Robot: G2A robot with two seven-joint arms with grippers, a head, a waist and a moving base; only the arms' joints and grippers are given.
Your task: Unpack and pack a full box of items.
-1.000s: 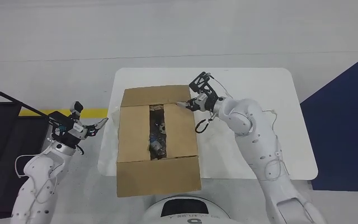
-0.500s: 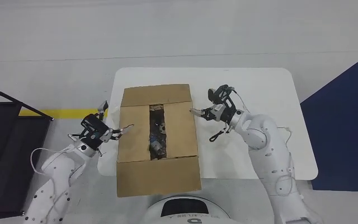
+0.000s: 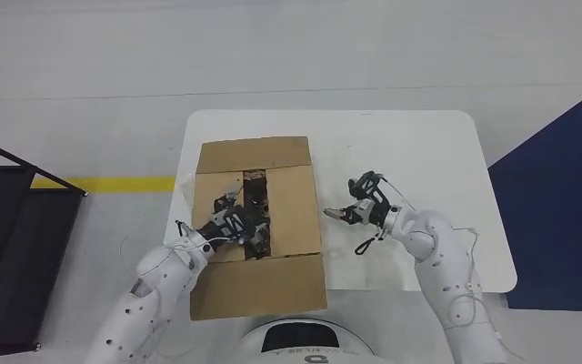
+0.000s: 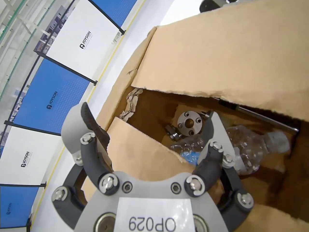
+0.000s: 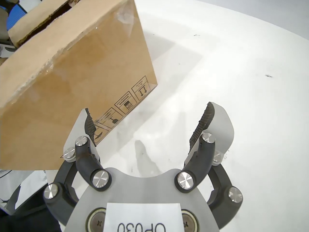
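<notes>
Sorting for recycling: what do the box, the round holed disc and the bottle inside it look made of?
Box: brown corrugated cardboard, matte, with ragged torn edges. Disc: probably steel, dull grey sheen, drilled holes. Bottle: thin clear plastic, crinkled and glinting.

A white table (image 3: 427, 146) with rounded corners carries a single brown cardboard box (image 3: 291, 209), which stands directly on its surface toward the robot's left side. The box's outer flap on the robot's side reaches out past the table's near edge. In the right wrist view the box's side wall (image 5: 72, 73) meets the white tabletop (image 5: 217, 49) along its lower edge, and printed handling symbols sit near its bottom corner. A few small dark specks (image 5: 268, 75) dot the tabletop beside the box.
</notes>
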